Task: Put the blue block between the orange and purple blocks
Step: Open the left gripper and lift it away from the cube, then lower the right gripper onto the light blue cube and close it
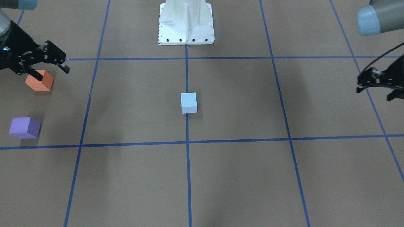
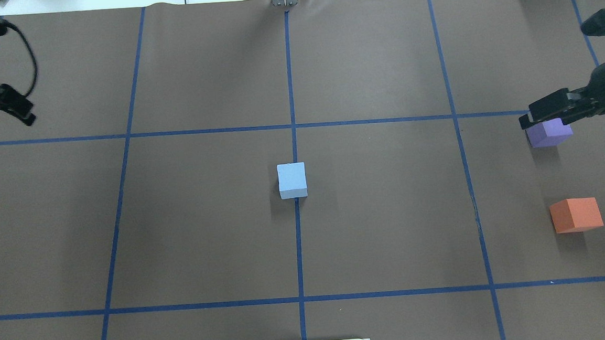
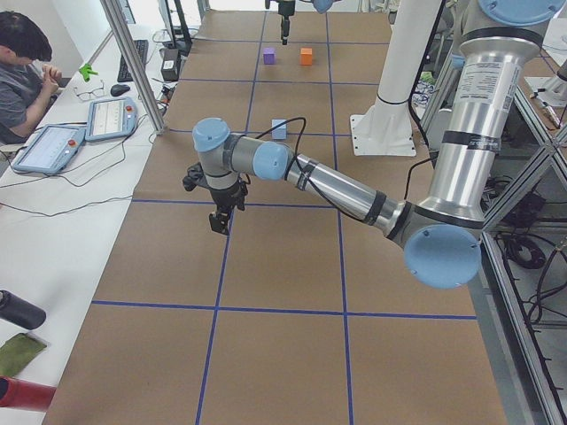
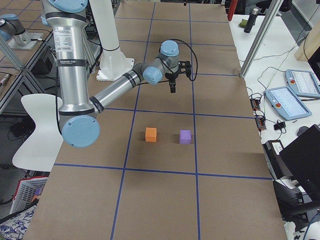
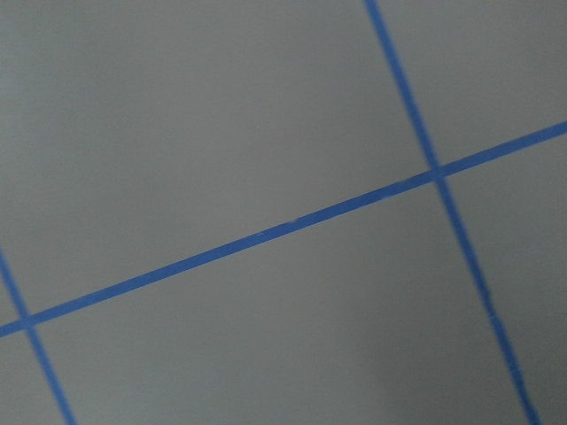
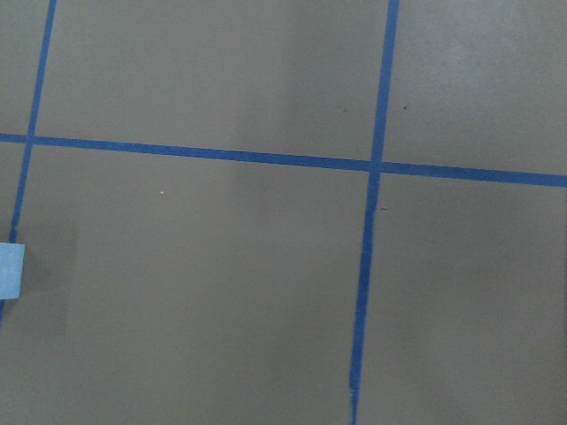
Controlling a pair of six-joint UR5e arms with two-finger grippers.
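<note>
The light blue block (image 1: 188,102) sits at the table's middle on the centre tape line; it also shows in the overhead view (image 2: 291,180) and at the left edge of the right wrist view (image 6: 11,270). The orange block (image 2: 576,215) and the purple block (image 2: 549,133) sit apart on my right side, with a gap between them. My right gripper (image 1: 52,72) is open and empty, raised above the table over that area. My left gripper (image 1: 374,94) is open and empty, raised at the far left side, away from all blocks.
My white base (image 1: 186,25) stands at the table's near middle. Blue tape lines (image 2: 292,126) form a grid on the brown table. A seated operator (image 3: 22,75) and tablets (image 3: 111,117) are on a side desk beyond the table's far edge.
</note>
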